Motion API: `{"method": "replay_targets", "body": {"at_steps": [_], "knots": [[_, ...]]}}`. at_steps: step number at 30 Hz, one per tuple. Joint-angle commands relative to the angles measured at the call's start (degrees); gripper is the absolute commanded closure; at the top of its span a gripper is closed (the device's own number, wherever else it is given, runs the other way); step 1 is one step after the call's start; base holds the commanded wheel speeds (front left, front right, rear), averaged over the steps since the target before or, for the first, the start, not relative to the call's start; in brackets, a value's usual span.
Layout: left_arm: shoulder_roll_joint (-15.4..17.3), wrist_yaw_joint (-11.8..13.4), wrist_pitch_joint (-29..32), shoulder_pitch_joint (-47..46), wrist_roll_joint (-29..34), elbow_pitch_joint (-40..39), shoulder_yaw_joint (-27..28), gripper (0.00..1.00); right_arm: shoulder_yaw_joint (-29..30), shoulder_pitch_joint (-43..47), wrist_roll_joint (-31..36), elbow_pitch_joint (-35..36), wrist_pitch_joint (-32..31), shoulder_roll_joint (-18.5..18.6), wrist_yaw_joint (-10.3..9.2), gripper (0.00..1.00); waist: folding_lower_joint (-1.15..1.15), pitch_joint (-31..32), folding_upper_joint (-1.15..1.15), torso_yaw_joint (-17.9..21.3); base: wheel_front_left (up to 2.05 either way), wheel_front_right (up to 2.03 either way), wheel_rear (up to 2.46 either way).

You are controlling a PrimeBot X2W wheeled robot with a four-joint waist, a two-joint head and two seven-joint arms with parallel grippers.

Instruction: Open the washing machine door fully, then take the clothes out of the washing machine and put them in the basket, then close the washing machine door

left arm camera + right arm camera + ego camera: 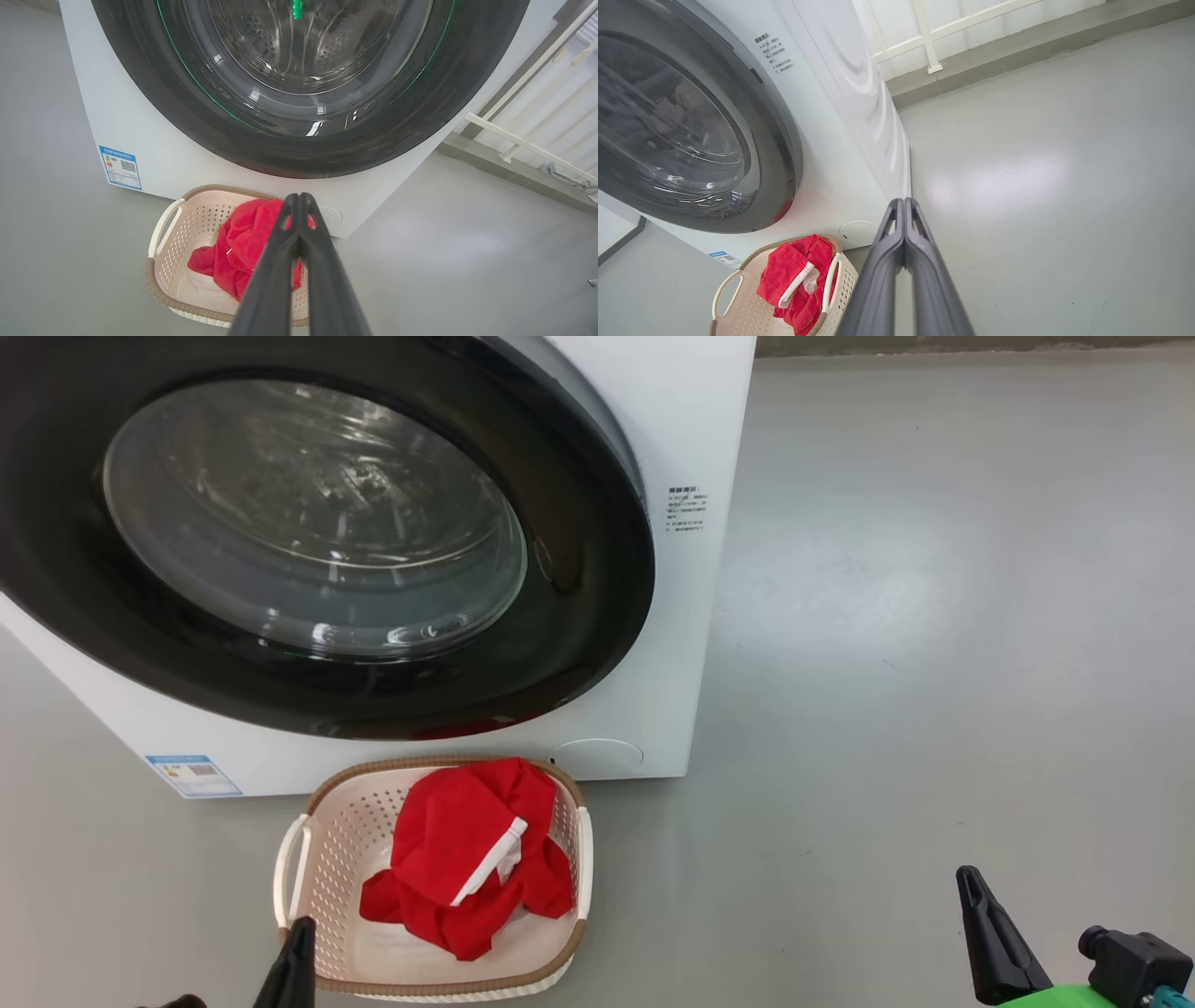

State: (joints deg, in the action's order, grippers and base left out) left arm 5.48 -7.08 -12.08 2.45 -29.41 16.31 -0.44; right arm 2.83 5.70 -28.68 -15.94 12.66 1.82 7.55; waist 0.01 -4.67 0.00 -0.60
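Observation:
The white washing machine (672,420) fills the upper left, its black-rimmed door (579,616) flat against the front. Before it on the floor stands the cream basket (317,859) with the red clothes (457,849) heaped inside, a white strip across them. My left gripper (299,933) is shut and holds nothing, its tip at the basket's near left rim. Off to the right, my right gripper (971,882) is shut and empty over bare floor. From the left wrist, the shut gripper (297,198) points over the clothes (243,242). The right wrist's shut gripper (903,203) lies right of the basket (724,289).
Grey floor (934,663) spreads wide to the right of the machine. A blue sticker (193,775) marks the machine's lower left corner. White railing (924,32) and a low kerb run behind the machine.

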Motion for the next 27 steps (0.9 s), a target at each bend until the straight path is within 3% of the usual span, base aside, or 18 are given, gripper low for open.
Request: {"method": "replay_targets", "body": {"at_steps": [1, 27], "knots": [[0.42, 0.00, 0.40, -1.03, -1.38, -1.24, 0.65, 1.00, -0.07, -1.33, -1.42, 1.28, -0.25, 0.89, -0.01, 1.00, -0.01, 0.05, 0.00, 0.01, 0.00, 0.00, 0.00], [-0.11, -0.13, 4.68, -3.02, -16.76, -1.27, 1.94, 1.00, 0.01, -3.96, -17.47, 1.40, -4.23, 1.56, -0.02, 1.00, -0.01, 1.18, 0.00, 0.15, 0.00, 0.00, 0.00]]}}
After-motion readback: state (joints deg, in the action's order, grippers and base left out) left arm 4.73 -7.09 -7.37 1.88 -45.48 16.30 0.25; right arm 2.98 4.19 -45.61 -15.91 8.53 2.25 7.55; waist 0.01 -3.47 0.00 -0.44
